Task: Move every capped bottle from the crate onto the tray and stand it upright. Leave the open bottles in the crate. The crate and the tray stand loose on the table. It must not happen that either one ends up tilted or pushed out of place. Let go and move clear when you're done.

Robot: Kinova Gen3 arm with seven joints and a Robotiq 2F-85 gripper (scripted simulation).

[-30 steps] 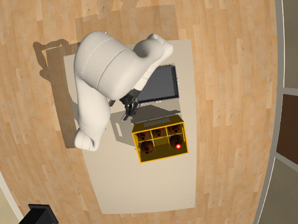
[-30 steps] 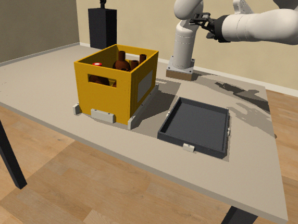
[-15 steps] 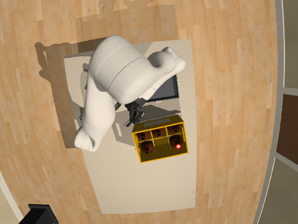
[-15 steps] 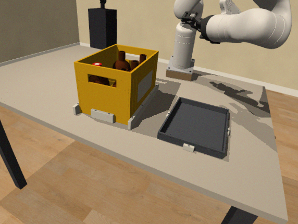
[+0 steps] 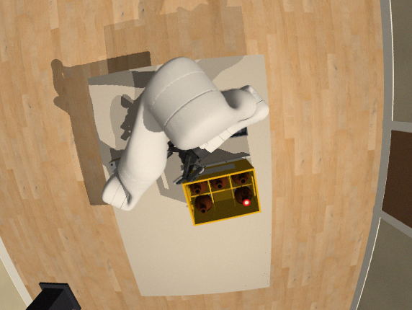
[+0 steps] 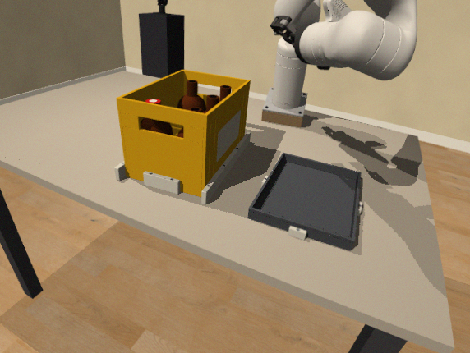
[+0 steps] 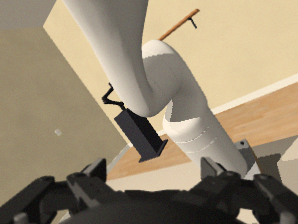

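Note:
A yellow crate (image 5: 226,217) (image 6: 164,153) stands on the table and holds several brown bottles. One bottle (image 5: 246,202) (image 6: 153,101) has a red cap and stands in a corner cell. The others, such as the open bottle (image 5: 203,204) (image 6: 191,95), have no cap. The dark grey tray (image 6: 329,239) is empty beside the crate; in the top view only its corner (image 5: 241,131) shows under the arm. My gripper (image 5: 188,176) (image 6: 283,25) (image 7: 153,168) is open and empty, high above the table by the crate's edge. The wrist view faces the arm's base and the wall.
White brackets (image 6: 161,181) sit around the crate's foot and on the tray's sides. The arm's base (image 6: 286,111) stands at the table's back edge. A black box (image 6: 161,43) stands on the floor behind the table.

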